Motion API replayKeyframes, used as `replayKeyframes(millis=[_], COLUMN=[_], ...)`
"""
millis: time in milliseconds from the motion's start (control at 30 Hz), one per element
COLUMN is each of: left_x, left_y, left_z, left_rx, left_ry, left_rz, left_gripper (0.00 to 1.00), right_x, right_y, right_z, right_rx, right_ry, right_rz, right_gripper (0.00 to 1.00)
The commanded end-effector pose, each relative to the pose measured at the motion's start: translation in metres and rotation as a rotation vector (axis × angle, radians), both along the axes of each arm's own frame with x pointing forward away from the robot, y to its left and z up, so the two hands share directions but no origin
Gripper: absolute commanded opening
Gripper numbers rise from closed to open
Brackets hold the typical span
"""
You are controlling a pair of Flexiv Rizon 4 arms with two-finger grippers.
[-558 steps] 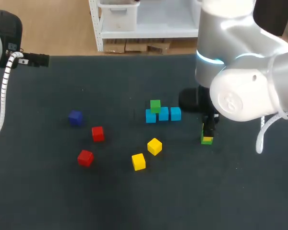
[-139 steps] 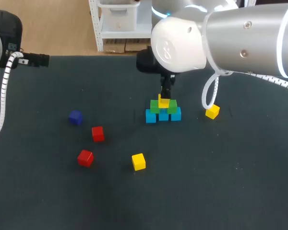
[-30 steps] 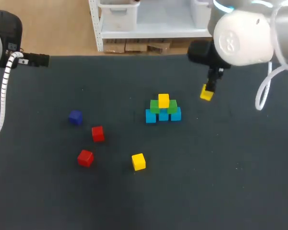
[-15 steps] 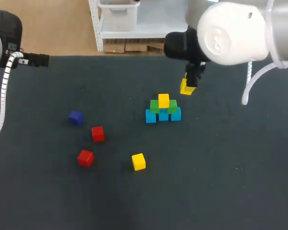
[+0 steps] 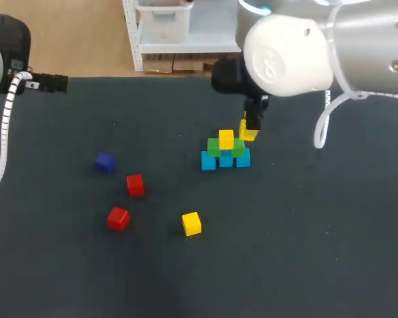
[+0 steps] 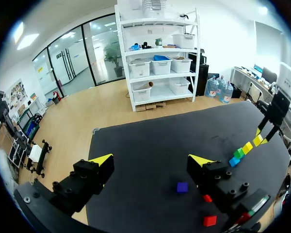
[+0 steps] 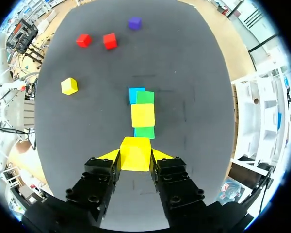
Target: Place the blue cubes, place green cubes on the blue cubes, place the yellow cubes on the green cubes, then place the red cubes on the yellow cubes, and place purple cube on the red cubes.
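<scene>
Jaws of R gripper [image 7: 136,156] are clamped on a yellow cube [image 7: 135,149]; stack [image 7: 143,115] lies just ahead, below. Yellow-layer step is judged underway: lowering onto nearest green cube [image 7: 144,132] is needed. L gripper [image 6: 150,162]: parted, empty.

You see a matt dark table [image 5: 318,265], perhaps cloth-covered; the right arm [image 5: 285,46] has a glossy smooth shell; the yellow cube [image 7: 135,153] looks smooth.
</scene>
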State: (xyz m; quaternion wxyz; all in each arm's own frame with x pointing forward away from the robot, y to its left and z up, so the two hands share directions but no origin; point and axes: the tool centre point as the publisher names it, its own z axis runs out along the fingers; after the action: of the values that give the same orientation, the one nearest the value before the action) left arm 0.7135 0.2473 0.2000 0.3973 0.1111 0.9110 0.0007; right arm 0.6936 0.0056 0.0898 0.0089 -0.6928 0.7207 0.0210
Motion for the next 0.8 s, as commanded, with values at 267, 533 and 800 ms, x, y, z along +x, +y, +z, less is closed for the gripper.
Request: replayKeyframes(millis=[267,533,800], left_x=[0.001,0.001,0.001], left_y=[0.001,0.001,0.001], left_z=[0.000,0.000,0.000], left_rx=[-0.003,-0.003,-0.003], left_ry=[0.003,0.003,0.003], left_rz=[-0.007,-0.007,-0.007], left_gripper=[1.00,1.00,1.00], right_x=[0.011,0.013,0.014], right_y=[0.005,0.005,0.005], right_z=[-0.018,-0.023,-0.026], right_rx=[-0.044,-0.059,-0.064], right_ry=[0.025,0.029,0.033], right_rz=[0.003,0.005,0.004], right_gripper=[0.00,0.00,0.00])
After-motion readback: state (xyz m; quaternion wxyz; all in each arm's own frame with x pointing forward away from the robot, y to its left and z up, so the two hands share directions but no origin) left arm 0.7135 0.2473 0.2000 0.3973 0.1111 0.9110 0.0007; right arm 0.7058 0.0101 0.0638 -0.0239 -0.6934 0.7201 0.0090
